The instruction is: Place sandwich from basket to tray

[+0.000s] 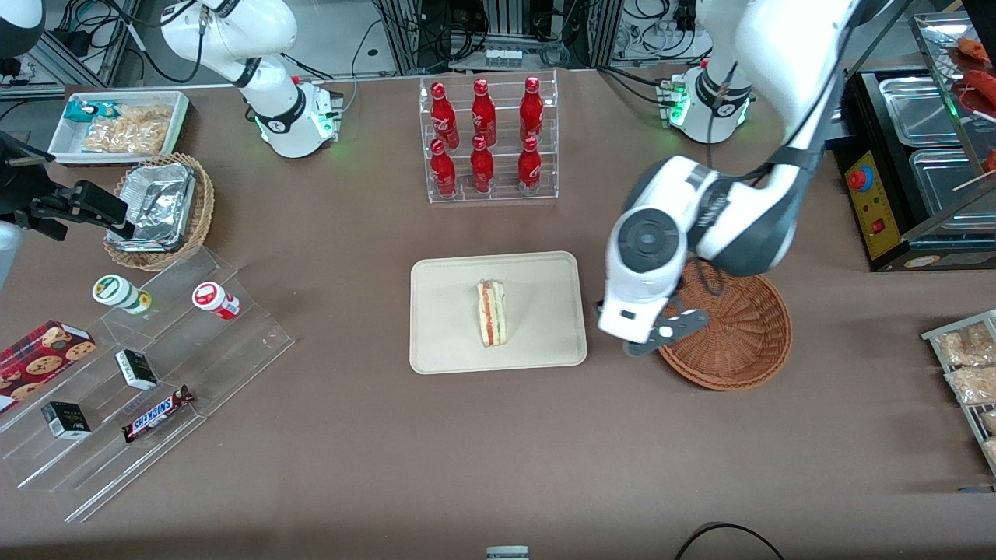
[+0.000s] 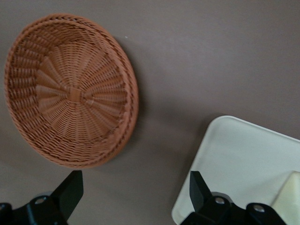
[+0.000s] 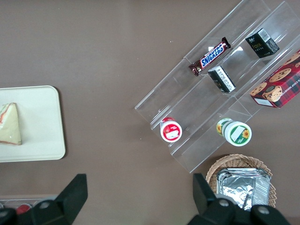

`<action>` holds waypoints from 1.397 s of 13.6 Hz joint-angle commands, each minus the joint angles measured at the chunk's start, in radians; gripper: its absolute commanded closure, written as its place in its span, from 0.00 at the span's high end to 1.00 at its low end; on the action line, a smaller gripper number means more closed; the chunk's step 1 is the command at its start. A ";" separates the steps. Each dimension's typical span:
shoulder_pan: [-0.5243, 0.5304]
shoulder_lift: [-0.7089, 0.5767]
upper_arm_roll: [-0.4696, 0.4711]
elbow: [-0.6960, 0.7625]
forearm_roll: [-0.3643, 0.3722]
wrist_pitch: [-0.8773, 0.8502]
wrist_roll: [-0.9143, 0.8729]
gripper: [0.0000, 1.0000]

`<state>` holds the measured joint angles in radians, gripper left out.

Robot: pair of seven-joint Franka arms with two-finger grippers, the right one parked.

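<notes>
The sandwich (image 1: 492, 313) lies on the cream tray (image 1: 451, 342) in the middle of the table. The reddish-brown wicker basket (image 1: 739, 334) sits beside the tray, toward the working arm's end, and nothing lies in it. My gripper (image 2: 136, 180) is open and empty, above the bare table between the basket (image 2: 70, 89) and the tray (image 2: 234, 154). A corner of the sandwich (image 2: 288, 197) shows past one finger. In the front view the arm's white hand (image 1: 634, 311) hides the fingers. The right wrist view shows the sandwich (image 3: 10, 124) on the tray (image 3: 42, 122).
A clear rack of red bottles (image 1: 489, 140) stands farther from the front camera than the tray. A clear stepped snack stand (image 1: 140, 373), a tan basket of foil containers (image 1: 159, 210) and a white snack bin (image 1: 117, 124) lie toward the parked arm's end. A black food warmer (image 1: 918, 163) stands at the working arm's end.
</notes>
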<state>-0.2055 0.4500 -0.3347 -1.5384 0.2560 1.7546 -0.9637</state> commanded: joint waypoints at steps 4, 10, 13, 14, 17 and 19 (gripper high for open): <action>0.161 -0.209 -0.010 -0.199 -0.067 0.006 0.245 1.00; 0.261 -0.309 0.000 -0.256 -0.159 -0.026 0.413 1.00; 0.259 -0.365 0.083 -0.250 -0.247 -0.099 0.589 1.00; 0.253 -0.381 0.109 -0.249 -0.254 -0.121 0.632 1.00; 0.217 -0.416 0.190 -0.204 -0.254 -0.220 0.736 1.00; 0.209 -0.442 0.227 -0.184 -0.256 -0.251 0.814 1.00</action>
<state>0.0281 0.0456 -0.1482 -1.7380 0.0161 1.5415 -0.2184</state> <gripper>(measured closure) 0.000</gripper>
